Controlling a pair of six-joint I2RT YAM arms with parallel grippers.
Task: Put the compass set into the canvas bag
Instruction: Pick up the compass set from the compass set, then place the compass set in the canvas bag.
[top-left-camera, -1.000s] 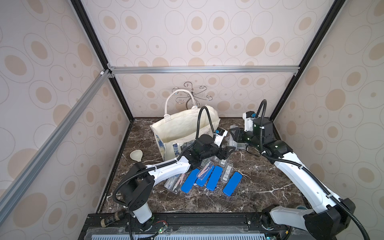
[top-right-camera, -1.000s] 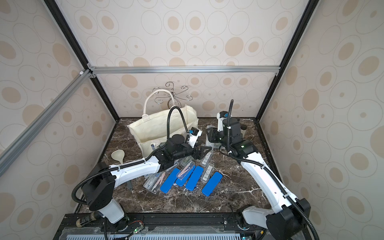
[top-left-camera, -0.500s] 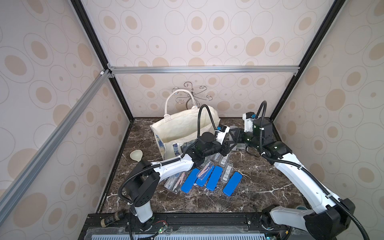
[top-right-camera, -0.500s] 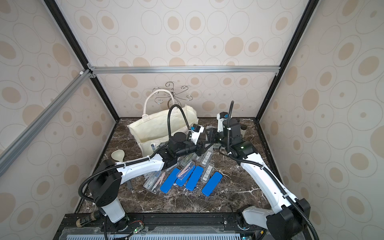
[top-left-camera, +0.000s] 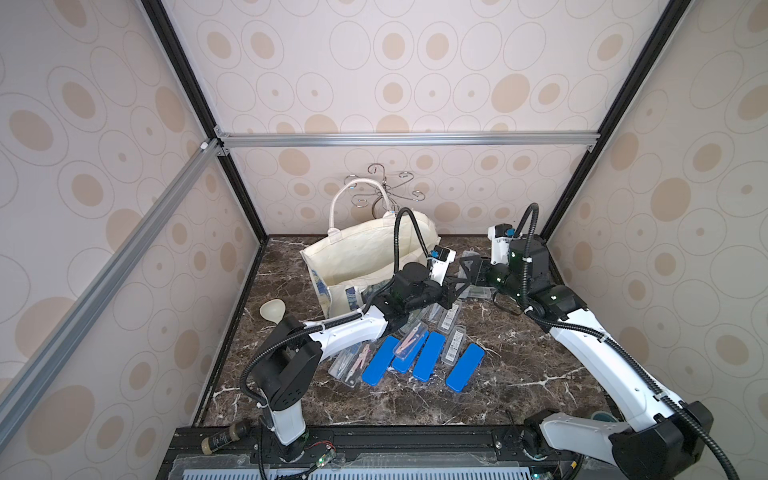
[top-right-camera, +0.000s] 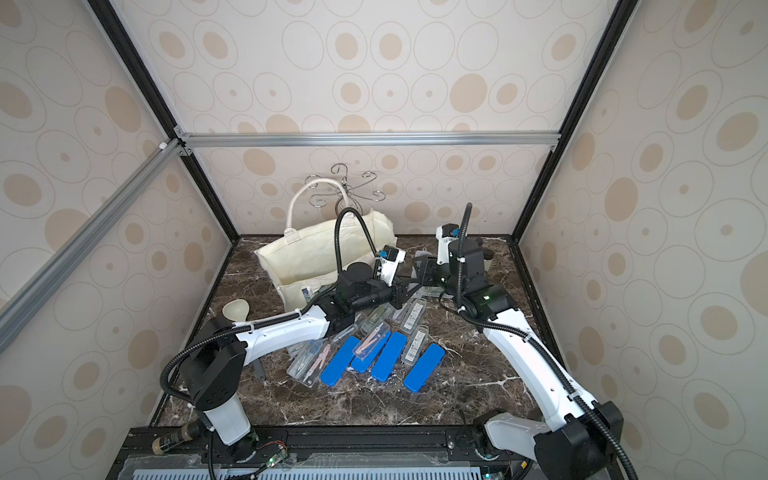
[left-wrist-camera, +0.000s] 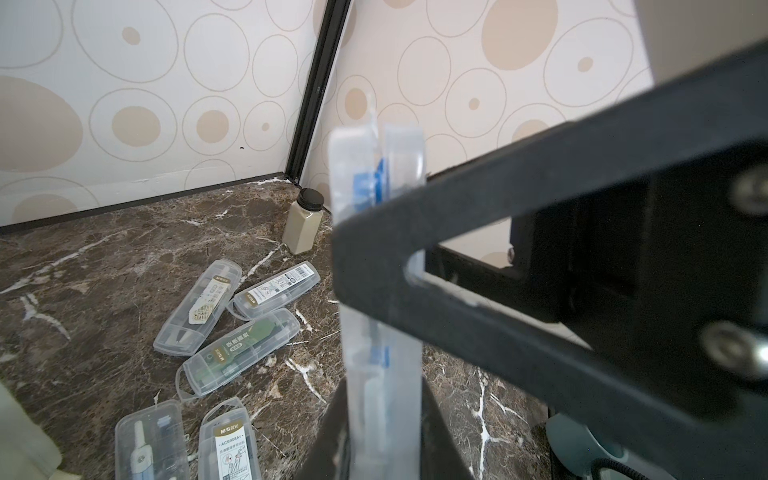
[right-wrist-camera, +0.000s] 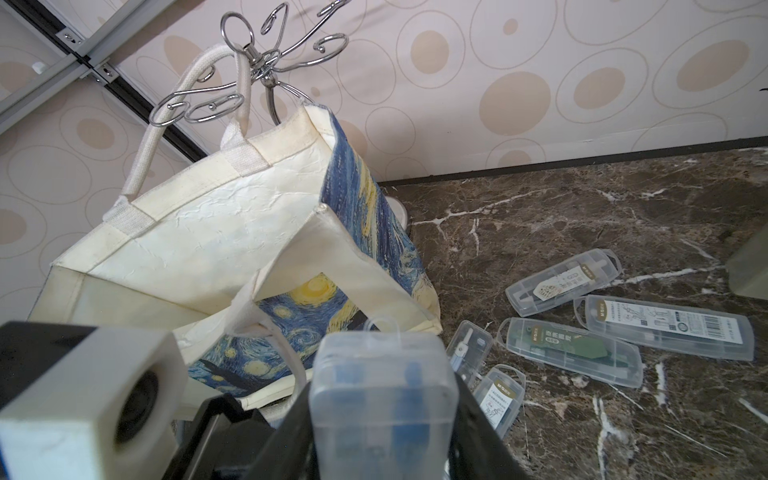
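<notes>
A clear plastic compass set hangs in mid-air just right of the canvas bag, where both arms meet. My left gripper is shut on its wide sides. My right gripper comes from the opposite side, with its fingers lying against the narrow sides of the same compass set. In both top views the two grippers overlap and hide the case. The cream bag, with its starry blue print, stands open with one handle on a wire hook stand.
Several clear compass cases lie on the marble table right of the bag. More clear cases and blue cases lie nearer the front. A beige bottle stands near the back corner and a beige spoon lies at the left.
My left arm has reached further right, up to the right gripper, and its jaws have shut on the case held there. The right arm has barely moved.
</notes>
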